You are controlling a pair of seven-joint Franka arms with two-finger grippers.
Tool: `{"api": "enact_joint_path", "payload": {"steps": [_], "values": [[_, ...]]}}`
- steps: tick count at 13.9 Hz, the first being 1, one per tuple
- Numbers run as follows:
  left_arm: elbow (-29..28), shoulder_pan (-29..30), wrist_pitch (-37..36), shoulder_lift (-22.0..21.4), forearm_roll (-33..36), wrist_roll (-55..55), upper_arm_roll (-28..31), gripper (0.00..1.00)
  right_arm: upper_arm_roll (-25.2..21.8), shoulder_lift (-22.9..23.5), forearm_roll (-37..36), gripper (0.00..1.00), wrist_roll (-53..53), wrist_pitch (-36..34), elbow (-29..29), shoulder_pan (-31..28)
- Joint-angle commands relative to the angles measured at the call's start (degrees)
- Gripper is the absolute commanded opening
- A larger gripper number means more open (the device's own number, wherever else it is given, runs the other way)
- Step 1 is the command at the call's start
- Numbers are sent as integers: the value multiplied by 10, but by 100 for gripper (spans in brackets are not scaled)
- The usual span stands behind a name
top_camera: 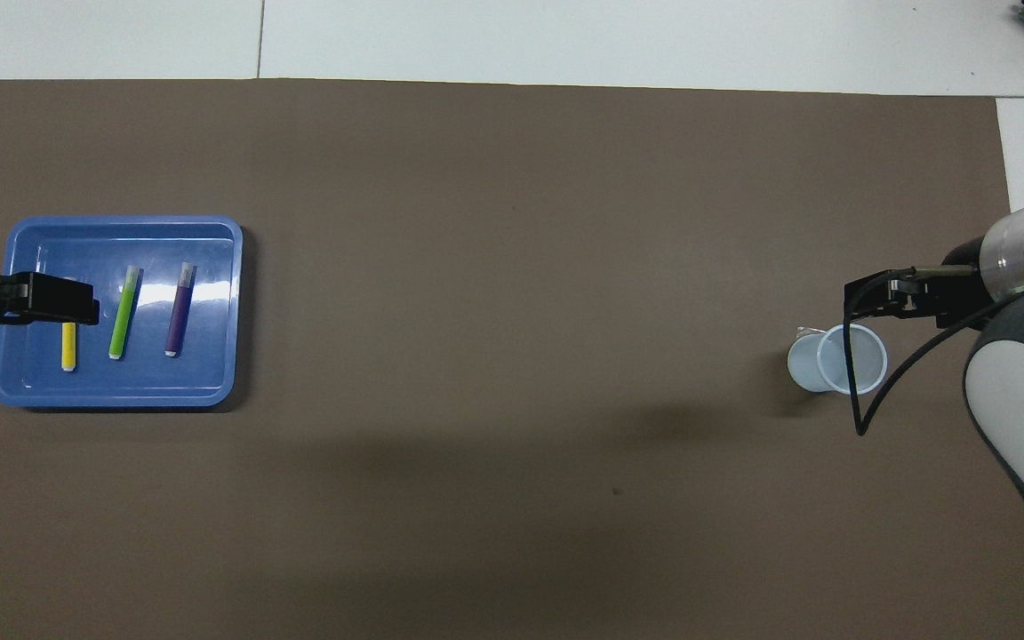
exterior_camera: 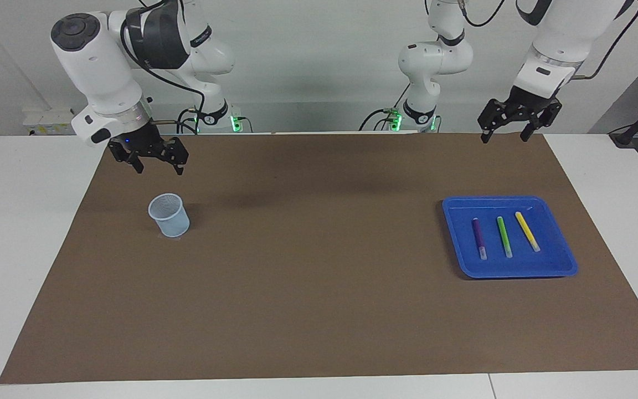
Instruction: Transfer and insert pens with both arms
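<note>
Both the left gripper (exterior_camera: 518, 123) and right gripper (exterior_camera: 155, 157) hang open and empty; risk: the closely spaced pens (exterior_camera: 504, 235) invite a mis-grasp, and the light cup (exterior_camera: 169, 214) may tip.

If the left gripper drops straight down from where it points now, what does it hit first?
Probably the blue tray or a pen in it. The left gripper hangs open above the tray, and the overhead view overlaps it with the yellow pen, so depth is uncertain.

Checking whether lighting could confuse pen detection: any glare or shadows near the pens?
Overhead view: white glare streaks on the blue tray floor beside the green pen and purple pen; the left gripper hides part of the yellow pen. Facing view: only a faint glint near the tray's rim.
</note>
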Motion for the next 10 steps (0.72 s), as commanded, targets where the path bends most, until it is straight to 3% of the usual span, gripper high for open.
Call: {"api": "enact_joint_path", "payload": {"steps": [1,10], "values": [[5,5,2,-2,6,6,-5,100,4,-3,-1,100,-7,4,0,-7],[-1,7,2,-6,5,6,-2,100,4,-3,-2,100,-7,4,0,-7]]}}
